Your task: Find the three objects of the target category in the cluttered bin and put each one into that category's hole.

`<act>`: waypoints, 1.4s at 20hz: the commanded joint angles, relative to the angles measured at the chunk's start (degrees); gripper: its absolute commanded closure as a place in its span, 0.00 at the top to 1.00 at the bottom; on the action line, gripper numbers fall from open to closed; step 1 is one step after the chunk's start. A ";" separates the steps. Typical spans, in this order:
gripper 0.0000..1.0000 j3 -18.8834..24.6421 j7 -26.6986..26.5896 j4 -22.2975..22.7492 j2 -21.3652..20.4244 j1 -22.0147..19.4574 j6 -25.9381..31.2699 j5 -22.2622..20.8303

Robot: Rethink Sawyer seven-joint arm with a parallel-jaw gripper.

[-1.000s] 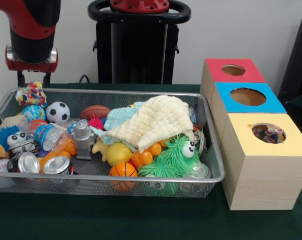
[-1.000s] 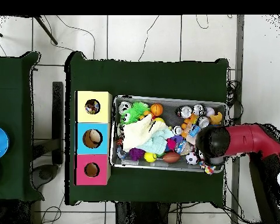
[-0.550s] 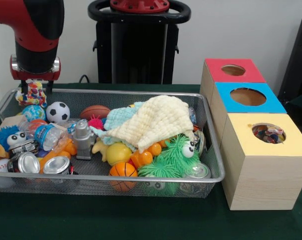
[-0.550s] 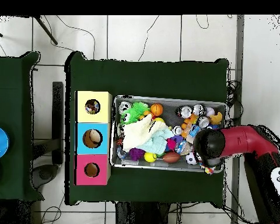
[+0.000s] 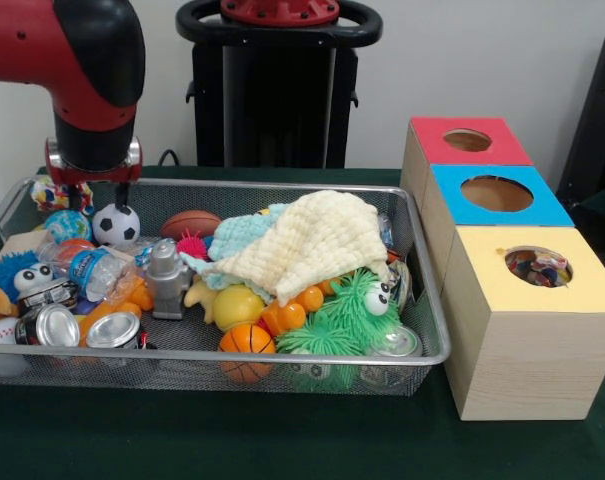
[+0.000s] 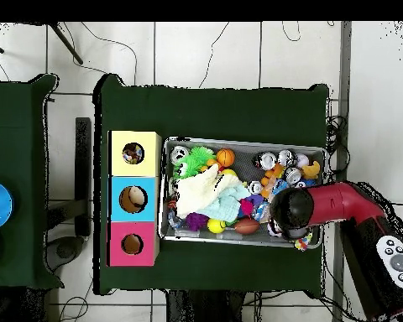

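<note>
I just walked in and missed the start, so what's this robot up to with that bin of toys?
A red and black robot arm hangs over the far corner of a wire bin crammed with toys, cans and cloths. Its hand sits just above the small soccer ball, with its fingers wide open. Beside the bin stand three wooden boxes with holes: red, blue and yellow. The yellow one already has things inside.
</note>
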 commanded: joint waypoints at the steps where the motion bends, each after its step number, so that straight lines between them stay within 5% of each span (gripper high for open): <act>1: 1.00 -2.25 -15.12 -1.31 1.45 1.33 -1.65 -6.51; 20: 1.00 -4.99 -16.25 1.61 -3.67 1.40 -0.85 -8.65; 28: 1.00 -5.66 -16.59 0.95 -1.51 1.05 0.23 -6.97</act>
